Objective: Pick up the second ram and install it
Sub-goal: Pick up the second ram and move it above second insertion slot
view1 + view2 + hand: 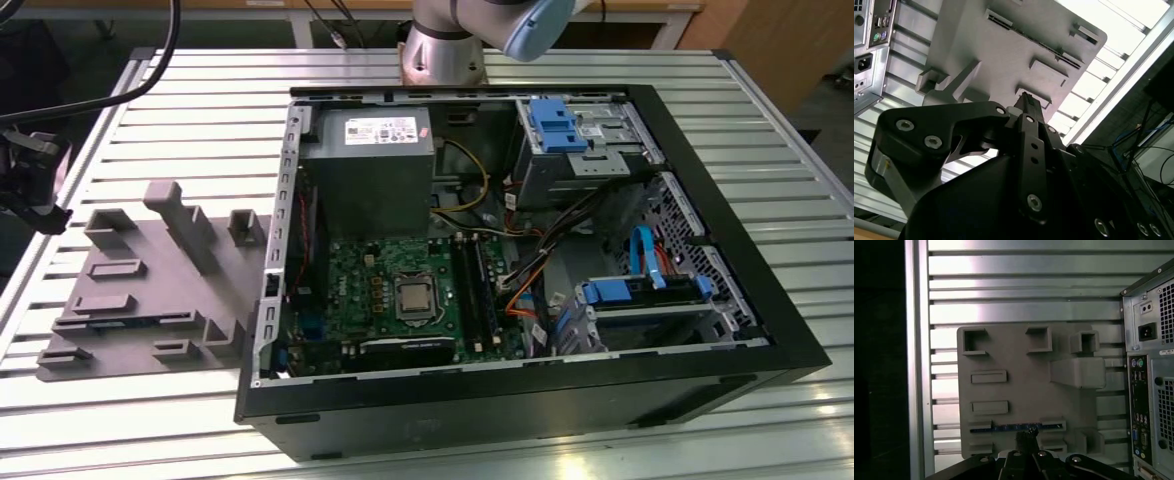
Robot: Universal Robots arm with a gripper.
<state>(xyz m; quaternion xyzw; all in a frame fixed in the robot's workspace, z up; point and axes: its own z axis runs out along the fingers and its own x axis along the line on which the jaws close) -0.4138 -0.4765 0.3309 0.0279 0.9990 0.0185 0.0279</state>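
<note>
The second ram [1016, 427] is a thin dark strip with a bluish edge, standing on edge in a slot of the grey fixture block [1019, 390]. In the second wrist view the ram [1046, 42] appears as a dark line across the fixture [984, 45]. My gripper [1026, 436] hangs above the fixture, in line with the ram's middle and apart from it. Its black fingertips [1026, 100] are pressed together with nothing between them. In the exterior view my gripper [30, 175] is a dark shape at the view's far left, beside the fixture [147, 290].
An open computer case [534, 400] lies on the slatted metal table [787, 150], to the exterior view's right of the fixture. Inside are the green motherboard [360, 290], black memory slots [470, 285], a grey power supply [367, 170] and loose cables. The case's rear panel [1149, 390] borders the fixture.
</note>
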